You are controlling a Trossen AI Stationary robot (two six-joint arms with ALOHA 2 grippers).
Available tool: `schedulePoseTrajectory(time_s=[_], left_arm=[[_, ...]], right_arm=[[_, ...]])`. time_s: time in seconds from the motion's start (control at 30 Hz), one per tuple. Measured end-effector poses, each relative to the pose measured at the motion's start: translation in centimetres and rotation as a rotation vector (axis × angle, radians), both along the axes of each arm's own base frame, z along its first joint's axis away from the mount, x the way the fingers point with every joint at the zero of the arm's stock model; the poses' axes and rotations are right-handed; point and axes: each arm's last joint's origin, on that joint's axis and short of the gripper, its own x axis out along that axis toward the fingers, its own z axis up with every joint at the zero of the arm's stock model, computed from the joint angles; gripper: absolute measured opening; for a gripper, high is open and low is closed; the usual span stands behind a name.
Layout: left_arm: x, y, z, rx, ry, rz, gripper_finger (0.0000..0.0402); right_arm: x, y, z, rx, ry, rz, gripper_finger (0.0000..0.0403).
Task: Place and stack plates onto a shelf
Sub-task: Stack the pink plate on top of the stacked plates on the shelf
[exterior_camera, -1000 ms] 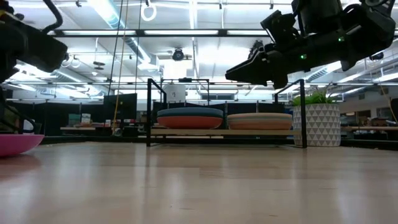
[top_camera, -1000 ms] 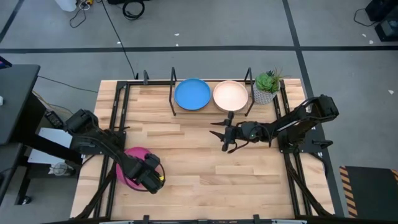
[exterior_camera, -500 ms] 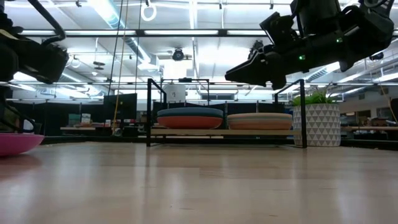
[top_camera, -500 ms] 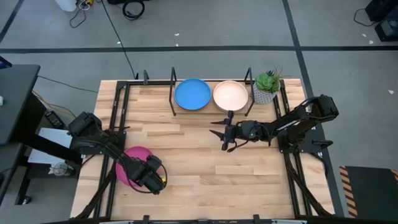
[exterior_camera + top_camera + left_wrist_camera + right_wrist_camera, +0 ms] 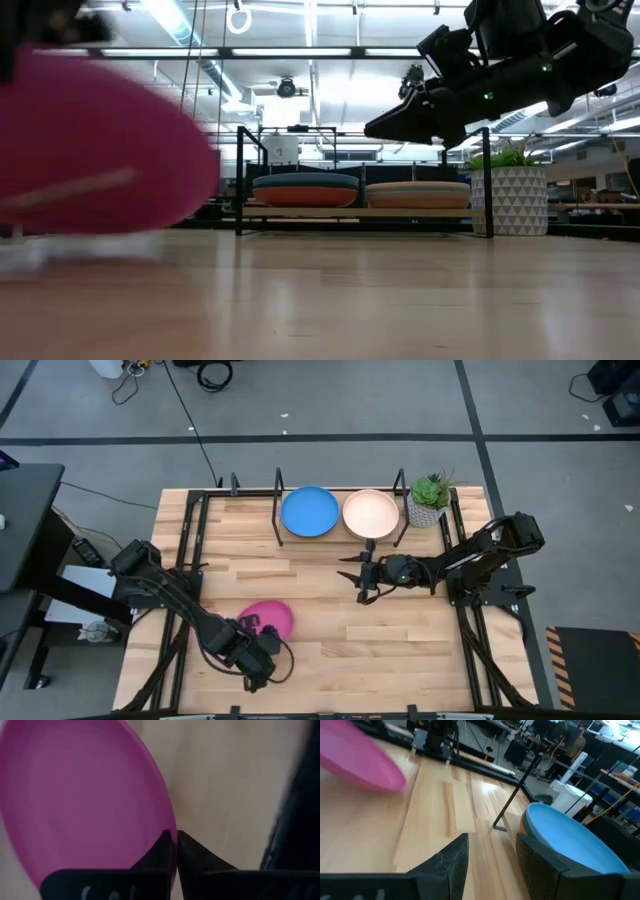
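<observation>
Left end effector [image 5: 262,650] pinches the magenta plate [image 5: 266,617] by its rim, shelf [image 5: 340,538] far ahead; right end effector [image 5: 352,578], fingers apart, idles just before it.

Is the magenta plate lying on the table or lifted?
Lifted: the magenta plate, pinched at its rim by the left gripper, hangs tilted above the table.

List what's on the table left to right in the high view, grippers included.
left gripper shut on the magenta plate → blue plate on the shelf → right gripper, open, above the table → cream plate → potted plant
</observation>
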Motion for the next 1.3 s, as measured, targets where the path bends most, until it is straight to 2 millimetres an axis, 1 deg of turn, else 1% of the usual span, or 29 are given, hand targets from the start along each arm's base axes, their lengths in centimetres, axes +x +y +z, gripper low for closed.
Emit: schedulePoseTrajectory(time_s=[0.1, 0.2, 0.27, 0.33, 0.47, 0.67, 0.9, 1.0, 1.13, 1.3], left_arm=[[0.6, -0.1, 1.9, 0.109, -0.075, -0.201, 0.0014], [1.4, 0.5, 3.3, 0.255, -0.146, -0.338, 0.0015], [1.9, 1.4, 3.7, 0.366, -0.157, -0.398, 0.0015], [2.5, 2.5, 3.8, 0.437, -0.147, -0.446, 0.0015], [4.0, 5.3, 3.7, 0.518, -0.101, -0.505, 0.0015], [6.3, 9.9, 3.9, 0.589, -0.069, -0.55, 0.0015], [8.5, 14.4, 4.3, 0.664, -0.105, -0.58, 0.0015], [9.1, 16.5, 4.4, 0.669, -0.116, -0.577, 0.0015], [9.9, 20.0, 4.4, 0.651, -0.157, -0.52, 0.0015], [9.8, 24.2, 4.3, 0.666, -0.122, -0.432, 0.0015]], right_arm=[[-0.1, 0.2, -0.2, -0.004, 0.025, -0.002, 0.0169], [-0.1, 0.4, -0.3, -0.012, 0.027, -0.024, 0.0169], [-0.2, 0.8, -0.3, -0.02, 0.03, -0.045, 0.0169], [-0.4, 1.1, -0.4, -0.032, 0.035, -0.07, 0.0169], [-0.9, 1.7, -0.8, -0.058, 0.05, -0.129, 0.0169], [-1.6, 2.5, -1.3, -0.081, 0.066, -0.161, 0.0169], [-2.4, 3.4, -1.8, -0.064, 0.064, -0.185, 0.0169], [-2.7, 3.7, -2.0, -0.059, 0.063, -0.192, 0.0169], [-2.9, 4.3, -2.0, -0.06, 0.059, -0.192, 0.0169], [-3.1, 4.8, -2.0, -0.071, 0.054, -0.205, 0.0169]])
